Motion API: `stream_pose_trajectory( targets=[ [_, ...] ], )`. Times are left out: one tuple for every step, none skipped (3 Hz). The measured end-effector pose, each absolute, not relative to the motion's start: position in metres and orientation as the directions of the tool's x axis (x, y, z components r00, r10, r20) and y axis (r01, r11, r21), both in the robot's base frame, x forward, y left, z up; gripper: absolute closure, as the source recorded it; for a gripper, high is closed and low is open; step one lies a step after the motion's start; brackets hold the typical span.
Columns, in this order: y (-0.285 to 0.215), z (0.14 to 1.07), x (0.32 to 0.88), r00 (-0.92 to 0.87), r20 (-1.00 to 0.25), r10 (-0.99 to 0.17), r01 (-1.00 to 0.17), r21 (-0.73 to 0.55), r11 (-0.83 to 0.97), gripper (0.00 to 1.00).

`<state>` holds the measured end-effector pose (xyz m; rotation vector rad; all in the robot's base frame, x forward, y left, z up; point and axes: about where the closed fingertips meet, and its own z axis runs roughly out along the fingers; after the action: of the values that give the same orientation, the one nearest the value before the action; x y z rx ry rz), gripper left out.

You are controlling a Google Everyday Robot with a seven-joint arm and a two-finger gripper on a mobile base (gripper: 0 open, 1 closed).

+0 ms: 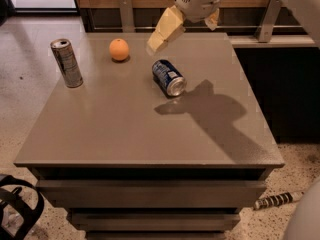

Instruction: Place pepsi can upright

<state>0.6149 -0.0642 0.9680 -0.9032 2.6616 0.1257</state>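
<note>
The pepsi can [169, 77], dark blue with a shiny silver end, lies on its side near the middle of the grey table [125, 129]; its silver end faces front-right. My gripper [183, 35] hangs in the air above and just behind the can, not touching it. Its cream fingers [164, 30] are spread apart with nothing between them. Its shadow falls on the table to the right of the can.
A taller, slim silver-grey can [66, 63] stands upright at the table's left. An orange [119, 49] sits at the back, left of the pepsi can. A wooden wall with metal posts [126, 13] runs behind the table. Drawers front the table below.
</note>
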Motion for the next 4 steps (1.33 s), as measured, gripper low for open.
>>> stream_pose_trajectory(
  targets=[
    [-0.051,0.949,0.62,-0.77,-0.282,-0.573,-0.592,-0.019,0.805,0.0],
    [-0.036,0.929,0.63,-0.783,-0.239,-0.575,-0.59,-0.01,0.807,0.0],
    [-0.02,0.906,0.643,-0.787,-0.201,-0.584,-0.598,0.015,0.801,0.0],
    [-0.015,0.887,0.652,-0.799,-0.169,-0.577,-0.59,0.033,0.807,0.0]
  ],
)
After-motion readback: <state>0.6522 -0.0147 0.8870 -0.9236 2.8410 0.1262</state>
